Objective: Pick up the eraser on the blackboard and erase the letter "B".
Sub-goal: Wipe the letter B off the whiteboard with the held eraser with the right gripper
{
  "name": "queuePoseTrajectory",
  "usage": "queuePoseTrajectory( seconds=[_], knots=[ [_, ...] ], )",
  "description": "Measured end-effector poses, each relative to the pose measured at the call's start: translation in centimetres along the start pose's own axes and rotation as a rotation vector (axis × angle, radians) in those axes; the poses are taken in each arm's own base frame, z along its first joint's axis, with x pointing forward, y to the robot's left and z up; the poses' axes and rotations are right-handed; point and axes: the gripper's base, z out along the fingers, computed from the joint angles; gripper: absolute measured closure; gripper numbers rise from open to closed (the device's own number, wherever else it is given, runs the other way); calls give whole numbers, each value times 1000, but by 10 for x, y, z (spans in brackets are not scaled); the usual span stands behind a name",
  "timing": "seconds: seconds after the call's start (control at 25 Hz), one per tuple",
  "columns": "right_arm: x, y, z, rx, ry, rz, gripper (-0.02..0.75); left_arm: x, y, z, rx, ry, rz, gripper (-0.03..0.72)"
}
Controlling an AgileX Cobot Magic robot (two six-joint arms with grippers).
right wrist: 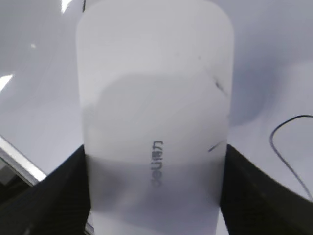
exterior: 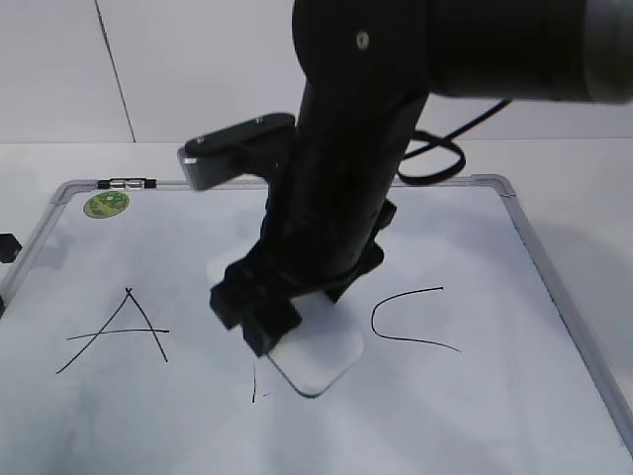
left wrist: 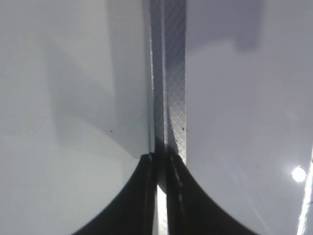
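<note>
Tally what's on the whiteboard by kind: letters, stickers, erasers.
Letters fully legible: 2, A and C
Leftover stroke of B: 1
Green sticker: 1
Eraser: 1, in the right pincer
Total: 5

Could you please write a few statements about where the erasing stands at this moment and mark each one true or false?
1. The right gripper is closed on the eraser. True: in the right wrist view its fingers press both long sides.
2. The eraser lies over the letter "A". False: it sits between the "A" and the "C", both intact.
3. The letter "B" is untouched. False: only a short stroke shows by the eraser's lower left edge.
4. The left gripper is shut with nothing in it. True: its jaws meet over the blackboard's frame.
5. A round green sticker sits at the blackboard's top left corner. True.
</note>
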Motion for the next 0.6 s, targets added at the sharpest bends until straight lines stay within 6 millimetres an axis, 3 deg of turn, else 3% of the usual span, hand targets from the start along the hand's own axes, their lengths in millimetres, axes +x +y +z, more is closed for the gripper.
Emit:
queuePoseTrajectory(
  seconds=[0.16, 0.36, 0.6],
  knots=[
    [13, 13, 24, -45, -3, -49, 215, 0, 0, 0, 0, 2, 0, 675],
    [7, 17, 33, -47, -97, -100, 215, 0, 0, 0, 0, 2, 0, 675],
    [8, 17, 59, -43, -40, -156, 215, 0, 0, 0, 2, 1, -1, 675]
  ],
)
